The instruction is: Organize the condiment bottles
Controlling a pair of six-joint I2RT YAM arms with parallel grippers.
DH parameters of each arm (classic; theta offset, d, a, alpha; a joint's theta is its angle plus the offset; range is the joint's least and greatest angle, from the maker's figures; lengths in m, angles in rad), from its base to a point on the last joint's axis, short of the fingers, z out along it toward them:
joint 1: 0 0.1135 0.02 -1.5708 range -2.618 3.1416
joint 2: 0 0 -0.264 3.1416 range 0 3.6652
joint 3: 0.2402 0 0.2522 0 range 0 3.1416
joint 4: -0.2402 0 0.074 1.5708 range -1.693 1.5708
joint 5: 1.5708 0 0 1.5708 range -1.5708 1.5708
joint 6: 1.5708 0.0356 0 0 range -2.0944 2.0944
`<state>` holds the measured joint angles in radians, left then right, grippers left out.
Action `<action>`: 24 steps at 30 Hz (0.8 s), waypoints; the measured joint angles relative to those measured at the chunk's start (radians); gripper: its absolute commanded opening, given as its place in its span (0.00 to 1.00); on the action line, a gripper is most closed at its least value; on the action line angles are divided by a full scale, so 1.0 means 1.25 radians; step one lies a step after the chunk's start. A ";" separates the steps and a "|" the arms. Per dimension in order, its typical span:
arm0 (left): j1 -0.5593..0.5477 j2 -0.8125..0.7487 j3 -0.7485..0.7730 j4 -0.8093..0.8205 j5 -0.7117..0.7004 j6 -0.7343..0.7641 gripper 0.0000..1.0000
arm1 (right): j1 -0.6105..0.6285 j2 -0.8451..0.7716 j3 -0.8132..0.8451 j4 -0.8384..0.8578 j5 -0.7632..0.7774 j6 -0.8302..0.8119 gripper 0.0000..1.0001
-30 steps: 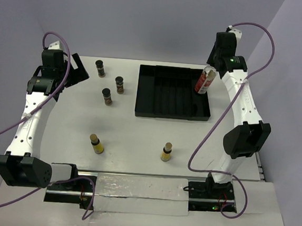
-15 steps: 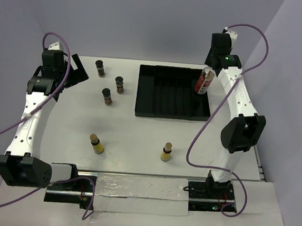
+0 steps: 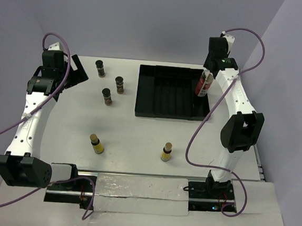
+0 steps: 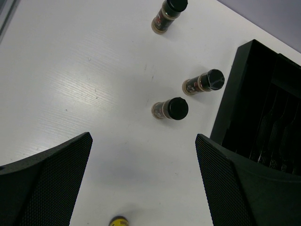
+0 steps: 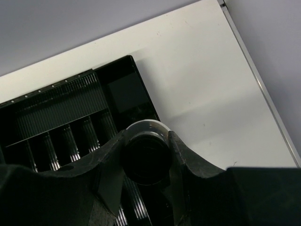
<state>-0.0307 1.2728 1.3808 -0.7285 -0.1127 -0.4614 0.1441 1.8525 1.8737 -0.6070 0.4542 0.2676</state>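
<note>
Top external — reddish bottle (image 3: 202,85) (pale top), right fingers (image 5: 186,157) gripping it, left fingers (image 4: 51,174) apart

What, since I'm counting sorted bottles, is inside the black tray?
Only the reddish bottle, tilted at the tray's right end, held by the right gripper. Whether it touches the floor is hidden.
</note>
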 measured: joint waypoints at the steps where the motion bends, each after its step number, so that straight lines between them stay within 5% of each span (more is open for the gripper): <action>1: 0.000 0.000 0.000 -0.002 -0.003 0.000 0.99 | 0.000 0.001 -0.006 0.002 0.002 0.000 0.09; 10: 0.000 -0.001 0.000 -0.003 -0.013 0.000 0.99 | 0.025 0.023 -0.035 0.024 0.016 -0.001 0.10; 14: 0.000 -0.001 0.000 -0.008 -0.016 0.000 0.99 | 0.032 0.023 -0.039 0.031 0.022 -0.004 0.23; 19: 0.000 -0.001 0.000 -0.019 -0.018 0.000 0.99 | 0.033 0.024 -0.039 0.035 0.023 -0.003 0.73; 24: 0.000 0.002 0.000 -0.023 -0.018 -0.002 0.99 | 0.035 0.024 -0.039 0.065 0.021 -0.001 0.91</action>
<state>-0.0307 1.2756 1.3808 -0.7578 -0.1352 -0.4644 0.1874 1.8820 1.8244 -0.5260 0.4803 0.2661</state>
